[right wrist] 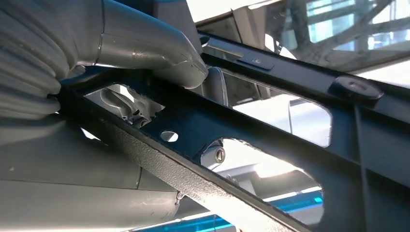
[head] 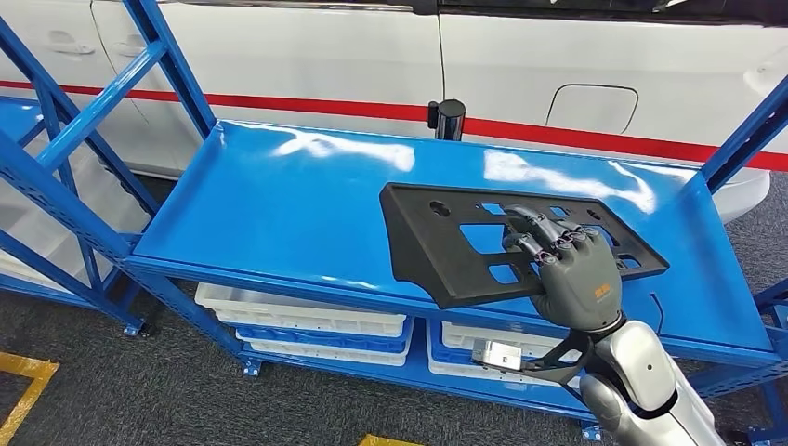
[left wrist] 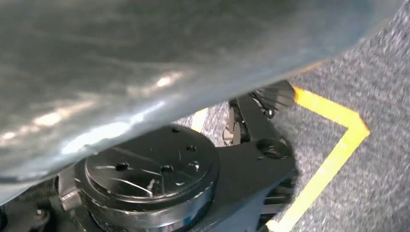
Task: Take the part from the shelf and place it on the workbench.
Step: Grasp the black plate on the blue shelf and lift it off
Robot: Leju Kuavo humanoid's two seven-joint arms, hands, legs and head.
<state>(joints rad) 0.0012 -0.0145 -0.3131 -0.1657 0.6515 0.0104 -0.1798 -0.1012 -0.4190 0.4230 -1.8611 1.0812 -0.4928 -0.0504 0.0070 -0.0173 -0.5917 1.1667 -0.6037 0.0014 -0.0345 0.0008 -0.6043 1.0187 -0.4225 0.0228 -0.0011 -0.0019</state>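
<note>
- A white vehicle body (head: pixel 372 56) with a red stripe runs across the far side of the scene, behind the shelving; a fuel-flap outline shows on its right part.
- A grey carpeted floor (head: pixel 111 372) lies below, with yellow tape lines (head: pixel 23 386) at the near left corner; in the left wrist view the same carpet carries a yellow tape corner (left wrist: pixel 338 140).
- The blue shelf (head: pixel 279 204) is a steel rack with a glossy flat top deck and slanted blue braces on the left and right.
- White bins (head: pixel 307 321) sit on the lower level under the deck, with blue bins stacked beneath them.
- The part (head: pixel 446 242) is a black, flat, textured panel with several rectangular and round cut-outs and one angled face on its left end; it is held above the right half of the deck, its near edge over the deck's front lip.
- The right hand (head: pixel 567 269) grasps the part at its near right edge, dark fingers curled over the top face and the thumb (right wrist: pixel 159 48) pressed on the other face, seen through the cut-outs in the right wrist view.
- A small dark cylindrical object (head: pixel 450 119) stands at the deck's far edge, well apart from the part.
- Whether the left hand is released or clenched I cannot tell.
</note>
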